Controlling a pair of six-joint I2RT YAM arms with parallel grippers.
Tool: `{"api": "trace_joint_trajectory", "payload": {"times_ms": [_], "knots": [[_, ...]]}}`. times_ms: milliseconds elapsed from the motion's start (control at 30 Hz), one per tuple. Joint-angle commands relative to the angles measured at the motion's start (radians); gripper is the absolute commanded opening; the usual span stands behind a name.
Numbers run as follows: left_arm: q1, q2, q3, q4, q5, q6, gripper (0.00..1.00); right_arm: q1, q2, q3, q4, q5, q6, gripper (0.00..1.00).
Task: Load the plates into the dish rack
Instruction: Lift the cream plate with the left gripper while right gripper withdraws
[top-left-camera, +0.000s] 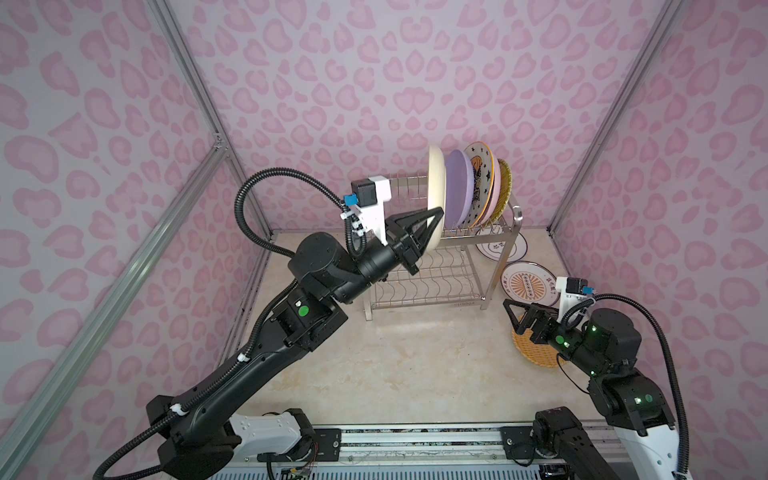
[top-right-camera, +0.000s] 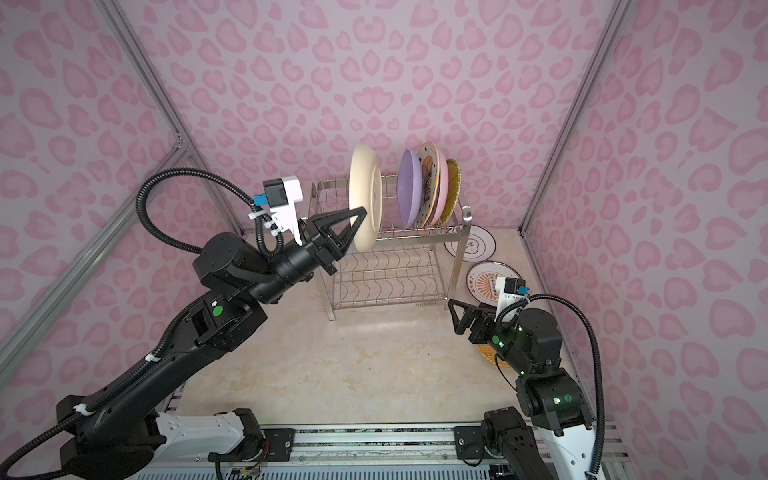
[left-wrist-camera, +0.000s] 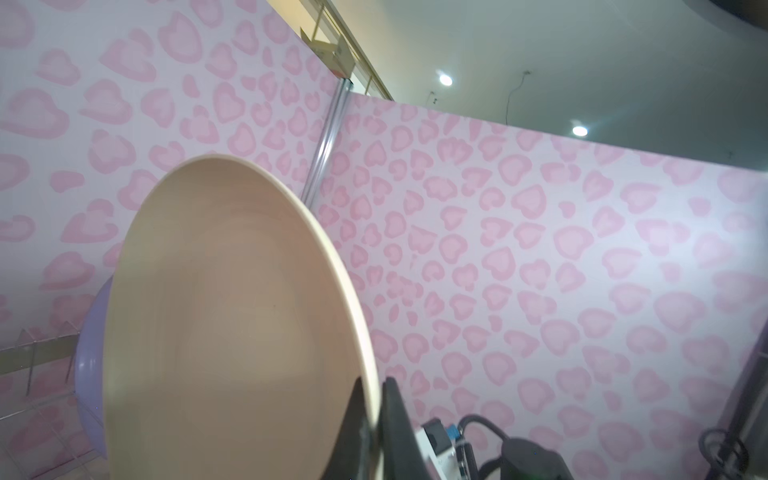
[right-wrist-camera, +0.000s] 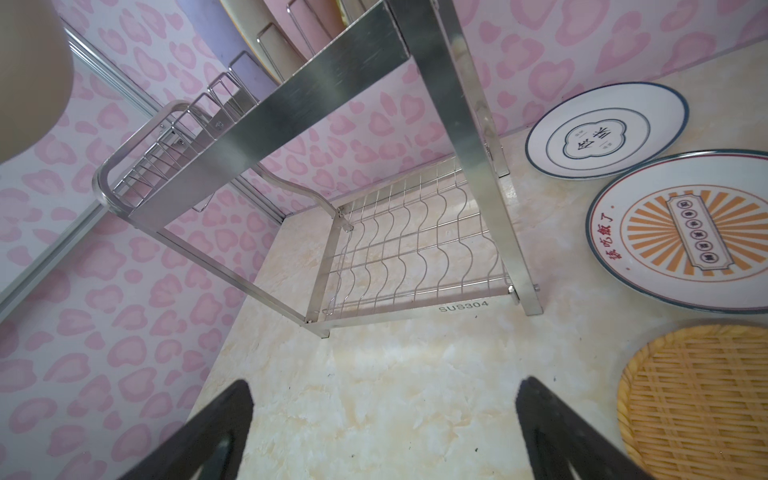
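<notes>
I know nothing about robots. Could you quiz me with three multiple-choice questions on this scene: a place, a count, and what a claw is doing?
1. Where is the sunburst plate?
A) in a gripper
B) flat on the table beside the dish rack
C) on the wall

2. Cream plate aside, how many plates stand in the rack?
A) four
B) two
C) six

3. The left gripper is:
A) open and empty
B) shut on a rack wire
C) shut on the cream plate's rim

Answers:
1 B, it lies flat on the tabletop.
2 A, lilac plate, star plate, pink plate, wicker plate.
3 C, it pinches the rim.
</notes>
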Motion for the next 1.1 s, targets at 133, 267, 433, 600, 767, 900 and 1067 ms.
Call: {"api": "trace_joint_trajectory", "payload": {"times_ms": [133, 267, 433, 600, 767, 900, 1067], "knots": [[0.147, 0.216, 0.167, 0.179, 0.080, -0.396, 0.04, 0.001, -0.018, -0.055, 0.071, -0.049, 0.021, 0.99], [0.173, 0.323, 0.257, 0.152, 0.078, -0.438, 0.04, 0.002, -0.037, -0.066, 0.053, -0.045, 0.012, 0.99], [0.195, 0.405, 0.329, 0.101, 0.081, -0.434, 0.04, 0.002, -0.063, -0.085, 0.043, -0.046, 0.007, 0.99], [0.201, 0.415, 0.323, 0.052, 0.036, -0.387, 0.04, 0.002, -0.074, -0.109, 0.047, -0.050, 0.010, 0.99], [0.216, 0.438, 0.325, 0.047, 0.047, -0.392, 0.04, 0.001, -0.079, -0.130, 0.056, -0.059, 0.018, 0.99], [0.218, 0.453, 0.322, 0.035, 0.034, -0.389, 0.04, 0.001, -0.083, -0.133, 0.054, -0.056, 0.021, 0.99], [0.220, 0.468, 0.319, 0.028, 0.028, -0.379, 0.04, 0.001, -0.093, -0.141, 0.051, -0.054, 0.029, 0.99]]}}
